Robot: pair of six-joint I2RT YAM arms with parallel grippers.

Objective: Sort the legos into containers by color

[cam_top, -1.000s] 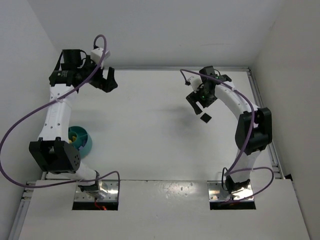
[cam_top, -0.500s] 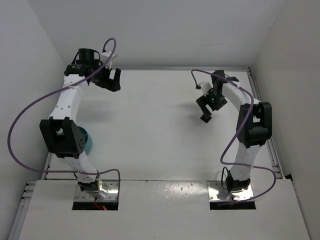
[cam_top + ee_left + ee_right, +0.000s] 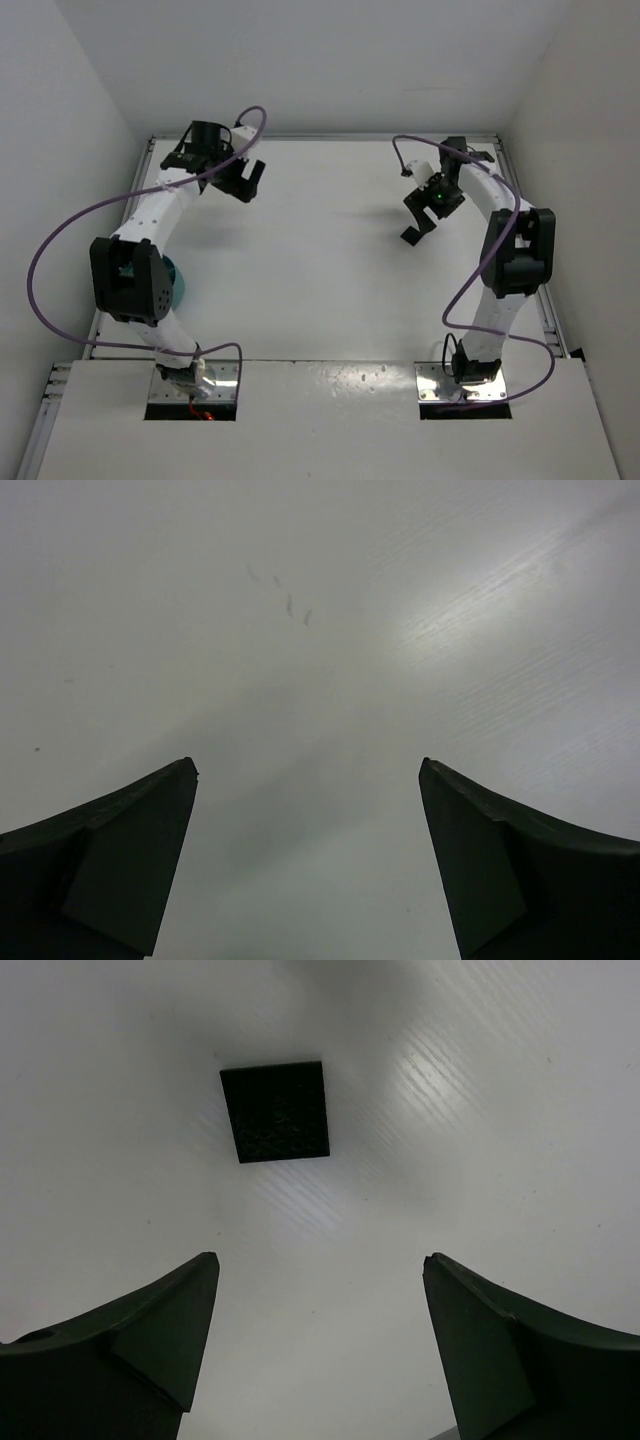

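No legos show in any view. The teal bowl (image 3: 174, 285) sits near the table's left edge, mostly hidden behind my left arm's elbow. My left gripper (image 3: 246, 180) is open and empty near the far left of the table; in its wrist view (image 3: 305, 765) only bare white table lies between the fingers. My right gripper (image 3: 424, 207) is open and empty at the far right; its wrist view (image 3: 320, 1257) shows bare table between the fingers too.
A small flat black square (image 3: 410, 236) lies on the table just in front of my right gripper; it shows ahead of the fingers in the right wrist view (image 3: 275, 1110). White walls enclose the table on the left, far and right sides.
My left gripper has swung right along the far edge, and its elbow now covers most of the bowl. My right gripper has shifted right. Both stay open.
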